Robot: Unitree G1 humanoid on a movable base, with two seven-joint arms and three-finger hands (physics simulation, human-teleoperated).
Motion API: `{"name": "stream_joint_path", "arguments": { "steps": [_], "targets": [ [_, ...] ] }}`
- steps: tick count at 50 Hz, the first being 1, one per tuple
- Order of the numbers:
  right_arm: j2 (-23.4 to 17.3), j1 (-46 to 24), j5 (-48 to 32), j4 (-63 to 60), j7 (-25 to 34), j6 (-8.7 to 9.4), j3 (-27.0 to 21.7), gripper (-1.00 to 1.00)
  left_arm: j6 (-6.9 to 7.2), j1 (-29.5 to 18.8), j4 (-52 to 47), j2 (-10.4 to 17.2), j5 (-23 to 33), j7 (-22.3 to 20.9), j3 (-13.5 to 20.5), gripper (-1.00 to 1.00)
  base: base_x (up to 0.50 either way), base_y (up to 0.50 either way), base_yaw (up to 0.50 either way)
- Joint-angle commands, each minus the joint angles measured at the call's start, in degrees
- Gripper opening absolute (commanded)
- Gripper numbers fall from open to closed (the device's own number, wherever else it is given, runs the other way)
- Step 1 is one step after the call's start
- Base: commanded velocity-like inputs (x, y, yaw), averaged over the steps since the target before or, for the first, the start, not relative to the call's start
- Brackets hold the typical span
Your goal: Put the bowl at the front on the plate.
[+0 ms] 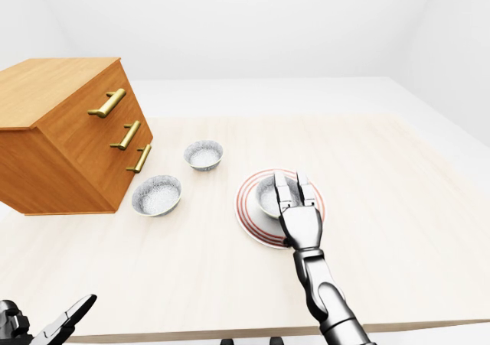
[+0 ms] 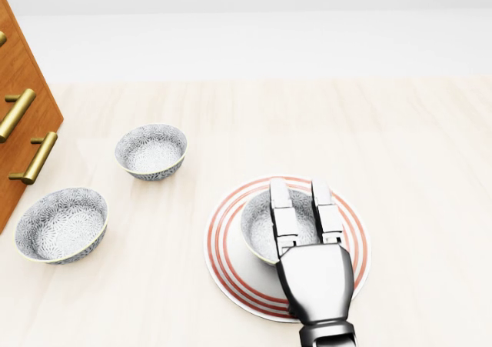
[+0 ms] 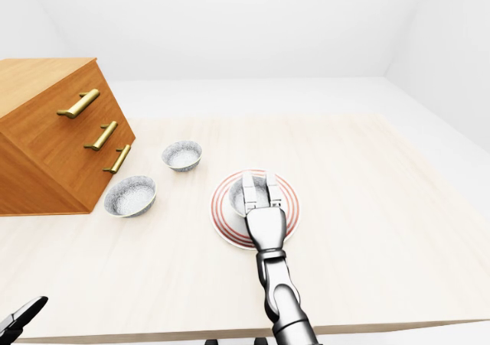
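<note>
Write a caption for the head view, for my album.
Right hand, fingers open, over a patterned bowl resting on the red-ringed plate; two spare bowls and a drawer chest at left.

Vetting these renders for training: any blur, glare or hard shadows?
Head view: sharp throughout, soft sheen on the silver robot hand, no hard shadow around the patterned grey bowl on the red-ringed white plate. Left-eye view: even light, no blur; the wooden drawer chest looks skewed near the edge.
</note>
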Motion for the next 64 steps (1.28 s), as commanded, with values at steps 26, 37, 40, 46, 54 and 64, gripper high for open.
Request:
{"name": "stream_joint_path", "arguments": {
  "steps": [26, 37, 40, 46, 54, 64],
  "targets": [
    [1.47, 4.5, -16.01, -31.03, 19.82, 0.0, 1.17, 1.0, 0.04, 0.01, 0.03, 0.09, 0.29, 0.4, -0.17, 1.0, 0.0, 0.0, 0.0],
    [3.42, 4.67, -21.11, -39.58, 25.04, 0.0, 4.66, 1.0, -1.1, -0.28, 1.19, 0.16, 0.6, 0.45, -0.51, 1.0, 0.0, 0.0, 0.0],
    [4.22, 2.09, -22.42, -40.25, 27.22, 0.0, 4.05, 1.0, -0.64, 0.14, 0.42, 0.03, 0.25, 0.46, -0.48, 1.0, 0.0, 0.0, 0.0],
    [5.96, -3.17, -25.8, -41.87, 32.37, 0.0, 2.82, 1.0, -0.37, -0.01, 0.32, 0.07, 0.07, 0.15, -0.22, 1.0, 0.0, 0.0, 0.0],
    [6.97, -6.48, -29.94, -44.27, 36.27, 0.0, 2.02, 1.0, -0.74, 0.17, 0.45, 0.04, 0.11, 0.17, -0.51, 1.0, 0.0, 0.0, 0.0],
    [-2.09, -14.98, -30.42, -46.23, 45.54, 0.0, 6.64, 1.0, -0.62, 0.14, 0.31, 0.0, 0.09, -0.34, -0.27, 1.0, 0.0, 0.0, 0.0]
  ]
}}
